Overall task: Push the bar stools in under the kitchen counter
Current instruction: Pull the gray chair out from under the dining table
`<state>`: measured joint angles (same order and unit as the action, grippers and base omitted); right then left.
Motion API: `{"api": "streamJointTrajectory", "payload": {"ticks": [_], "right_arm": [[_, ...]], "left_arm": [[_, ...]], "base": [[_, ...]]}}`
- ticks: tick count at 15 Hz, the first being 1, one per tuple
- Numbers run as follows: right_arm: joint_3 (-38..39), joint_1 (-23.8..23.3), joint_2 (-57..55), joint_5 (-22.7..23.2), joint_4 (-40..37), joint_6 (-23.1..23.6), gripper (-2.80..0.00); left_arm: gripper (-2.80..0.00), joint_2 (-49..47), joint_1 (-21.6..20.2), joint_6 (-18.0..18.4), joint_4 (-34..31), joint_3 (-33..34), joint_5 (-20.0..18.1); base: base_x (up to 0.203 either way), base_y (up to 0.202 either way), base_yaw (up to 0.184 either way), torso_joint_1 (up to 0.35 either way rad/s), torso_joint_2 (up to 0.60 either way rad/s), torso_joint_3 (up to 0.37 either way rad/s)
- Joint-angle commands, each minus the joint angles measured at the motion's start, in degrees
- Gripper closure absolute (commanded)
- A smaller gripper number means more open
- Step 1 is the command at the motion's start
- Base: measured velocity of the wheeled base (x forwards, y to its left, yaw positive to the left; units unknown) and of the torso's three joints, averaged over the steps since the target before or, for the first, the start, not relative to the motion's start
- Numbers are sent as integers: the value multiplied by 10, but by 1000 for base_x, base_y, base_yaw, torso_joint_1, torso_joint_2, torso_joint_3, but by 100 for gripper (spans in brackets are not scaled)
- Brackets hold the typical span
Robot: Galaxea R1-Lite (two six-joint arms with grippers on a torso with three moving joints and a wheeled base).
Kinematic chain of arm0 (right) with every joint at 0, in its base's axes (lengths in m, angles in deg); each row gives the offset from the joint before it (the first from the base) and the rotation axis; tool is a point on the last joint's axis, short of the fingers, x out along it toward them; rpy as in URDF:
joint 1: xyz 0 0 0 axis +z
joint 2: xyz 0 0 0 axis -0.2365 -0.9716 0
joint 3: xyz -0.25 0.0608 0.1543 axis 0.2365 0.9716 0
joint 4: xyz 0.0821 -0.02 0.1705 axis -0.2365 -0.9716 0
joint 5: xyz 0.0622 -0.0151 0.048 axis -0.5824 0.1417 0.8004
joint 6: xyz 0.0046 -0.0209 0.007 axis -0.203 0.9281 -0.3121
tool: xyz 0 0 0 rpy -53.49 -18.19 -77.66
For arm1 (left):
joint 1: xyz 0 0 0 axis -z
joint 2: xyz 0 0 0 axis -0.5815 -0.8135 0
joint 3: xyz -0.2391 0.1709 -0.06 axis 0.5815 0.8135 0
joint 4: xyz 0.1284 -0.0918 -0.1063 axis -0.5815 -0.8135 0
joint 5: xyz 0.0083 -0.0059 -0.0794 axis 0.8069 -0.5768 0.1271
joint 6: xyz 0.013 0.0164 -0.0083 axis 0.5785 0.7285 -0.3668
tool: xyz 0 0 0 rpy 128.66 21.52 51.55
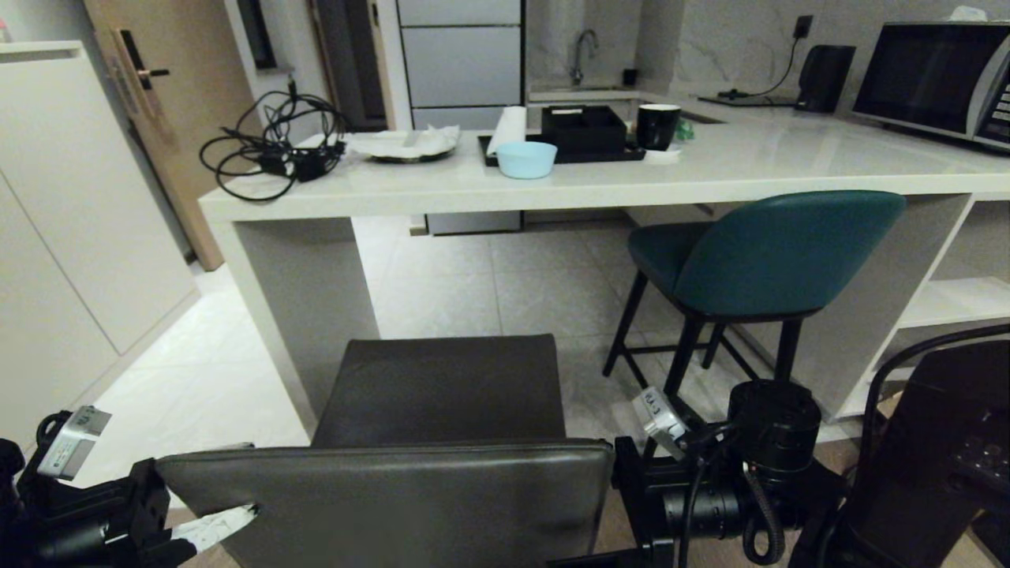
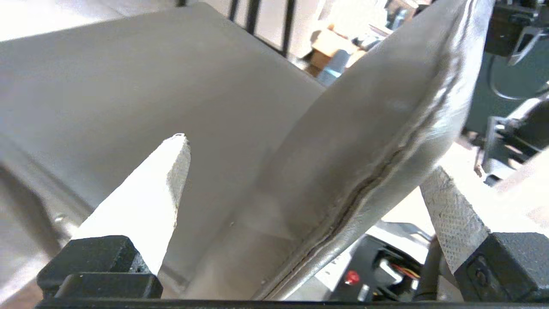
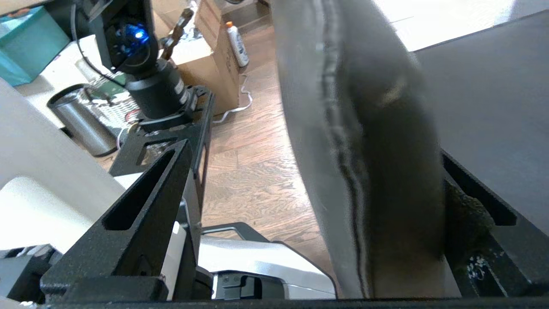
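Grey stool [image 1: 410, 473] backrest between open hands; bowl [image 1: 526, 159] contents unseen.

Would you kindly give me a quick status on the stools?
Both pincers open, left and right straddling the grey stool's backrest. Grey stool short of the counter. Teal stool partly under. Nothing blocking.

Pale grey floor tiles [image 1: 473, 276] cover the kitchen area, giving way to brown wood flooring [image 3: 253, 171] nearer in. On the far left stands a light wooden door [image 1: 185, 95] with a dark handle, and white cabinet fronts [image 1: 71, 205] run along the left side. At the far wall, a tap [image 1: 582, 49] rises before marbled grey wall panels [image 1: 734, 39]. A microwave [image 1: 935, 79] sits far right. Cardboard boxes [image 3: 210, 56] stand on the wood floor.
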<state>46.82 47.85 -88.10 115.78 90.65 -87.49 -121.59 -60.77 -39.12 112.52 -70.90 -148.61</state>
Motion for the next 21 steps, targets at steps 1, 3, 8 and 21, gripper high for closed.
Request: {"api": "streamJointTrajectory", "payload": {"ticks": [1,3,8,21], "right_arm": [[-9,-4,-6,-14,5,-1,-280],[-15,-4,-16,-31,5,-1,-280],[-26,-26,-25,-47,5,-2,-280],[-102,-76,-69,-127,5,-11,-280]], "left_arm": [[-280,16,-9,-1,5,4,0],[-280,28,-10,-2,5,8,0],[-280,41,5,-9,5,17,-1],[-280,48,74,-32,5,20,2]], "base": [[0,0,0,0,0,0],[0,0,0,0,0,0],[0,0,0,0,0,0],[0,0,0,0,0,0]]}}
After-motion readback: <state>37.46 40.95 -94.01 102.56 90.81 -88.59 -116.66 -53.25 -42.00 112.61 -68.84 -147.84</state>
